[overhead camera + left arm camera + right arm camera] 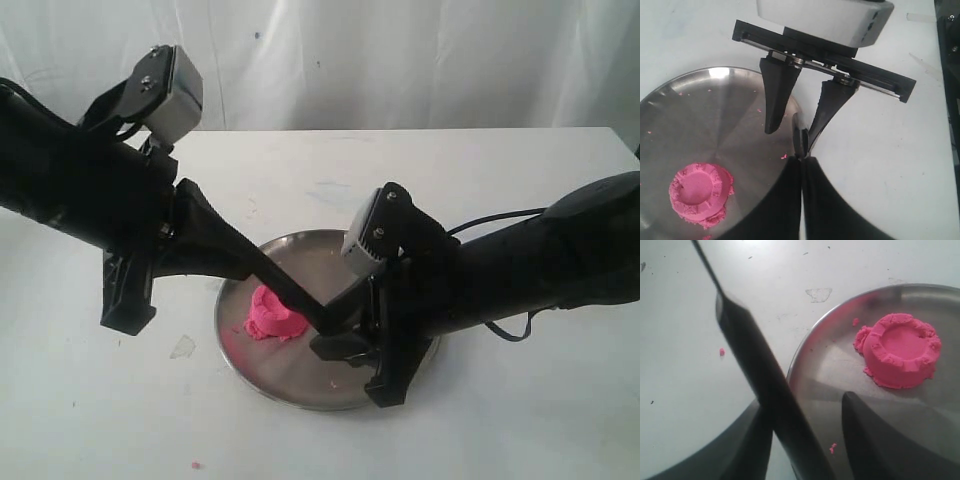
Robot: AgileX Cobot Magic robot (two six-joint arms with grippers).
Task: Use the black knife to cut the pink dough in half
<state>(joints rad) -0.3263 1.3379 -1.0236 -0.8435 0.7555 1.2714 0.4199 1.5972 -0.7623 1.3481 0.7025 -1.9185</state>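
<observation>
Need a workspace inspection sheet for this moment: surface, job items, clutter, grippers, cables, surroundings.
Surface: white table, faintly smudged, with a round steel plate on it.
Job's things: pink dough, one dimpled lump, uncut, on the plate. The black knife is above the plate, running between the two grippers.
Clutter: pink crumbs on the table, more on the plate; a clear scrap beside the plate.
Grippers: left gripper shut on the black knife. The right gripper is open, its jaws on either side of the knife's thick end.
Cables: black cable looping off the right arm, clear of the plate.
Surroundings: white curtain behind the table.
</observation>
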